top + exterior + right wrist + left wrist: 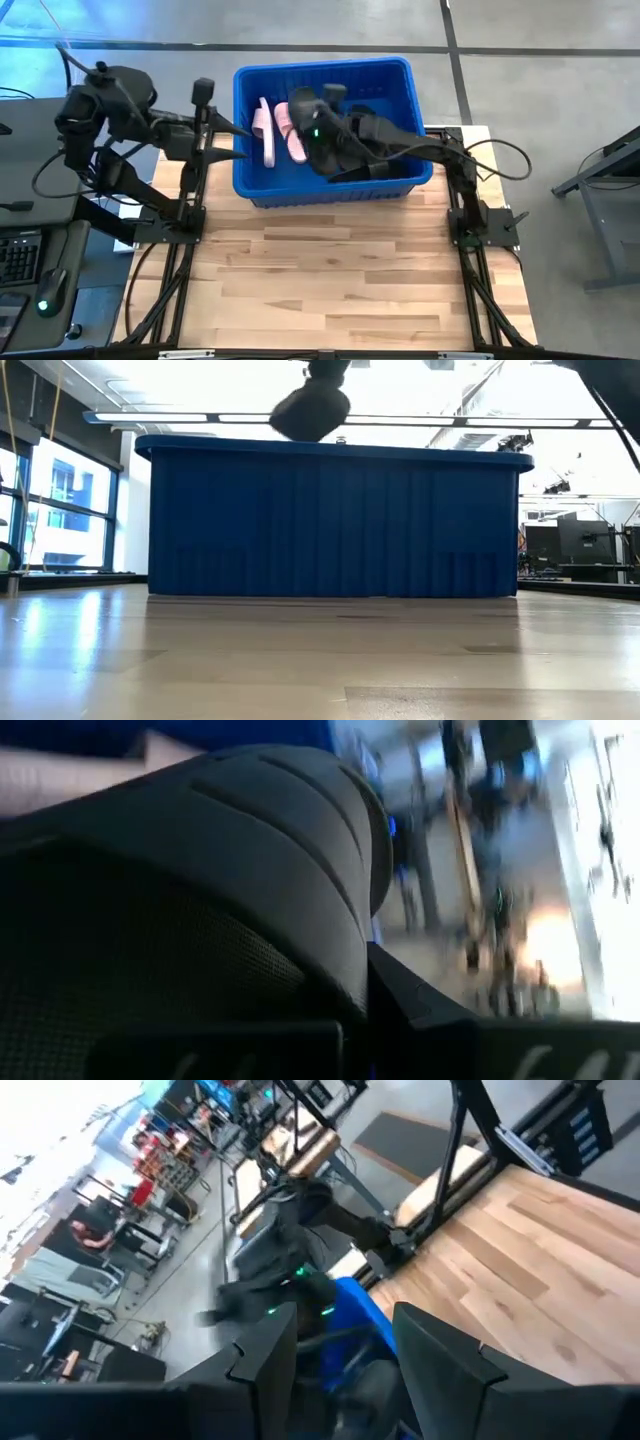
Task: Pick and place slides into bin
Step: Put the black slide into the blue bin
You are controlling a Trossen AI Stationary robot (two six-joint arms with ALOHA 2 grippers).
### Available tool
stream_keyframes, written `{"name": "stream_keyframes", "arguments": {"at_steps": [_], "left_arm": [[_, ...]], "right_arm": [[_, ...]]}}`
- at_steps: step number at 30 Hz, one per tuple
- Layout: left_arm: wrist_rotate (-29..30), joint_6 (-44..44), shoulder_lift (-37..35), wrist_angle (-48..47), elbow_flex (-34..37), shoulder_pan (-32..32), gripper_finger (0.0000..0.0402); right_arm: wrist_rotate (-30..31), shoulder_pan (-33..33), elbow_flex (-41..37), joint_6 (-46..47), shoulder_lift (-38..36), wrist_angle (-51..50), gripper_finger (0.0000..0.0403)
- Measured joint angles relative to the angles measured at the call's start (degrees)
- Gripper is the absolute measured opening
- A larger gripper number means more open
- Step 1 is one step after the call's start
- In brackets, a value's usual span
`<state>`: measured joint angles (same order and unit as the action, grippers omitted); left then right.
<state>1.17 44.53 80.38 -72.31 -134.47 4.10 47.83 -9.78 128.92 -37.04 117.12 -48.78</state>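
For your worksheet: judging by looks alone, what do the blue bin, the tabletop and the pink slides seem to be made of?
Bin: probably moulded plastic, with uniform bright blue, ribbed walls.
Tabletop: apparently wood, with pale jointed planks, visible grain and a slight sheen.
Pink slides: likely foam or rubber with a matte, even colour; hard to confirm.

Your right arm reaches in from the right side, elbow bent, and its pincer (312, 120) is clamped on a black slide (200, 900). Your left arm is folded back at the surface's left edge, its pincer (236, 142) parted.
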Motion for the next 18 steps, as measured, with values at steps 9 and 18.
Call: {"name": "stream_keyframes", "arguments": {"at_steps": [9, 18], "left_arm": [[0.0, -3.0, 0.2, -4.5, 2.3, 0.0, 0.0156], [3.0, -3.8, 0.2, -8.4, 2.3, 0.0, 0.0156]], "right_arm": [[-32.8, -9.1, -13.1, -26.1, 1.9, 28.9, 0.0000], [-50.3, -13.4, -33.2, -31.5, 2.8, 55.4, 0.0000]]}}
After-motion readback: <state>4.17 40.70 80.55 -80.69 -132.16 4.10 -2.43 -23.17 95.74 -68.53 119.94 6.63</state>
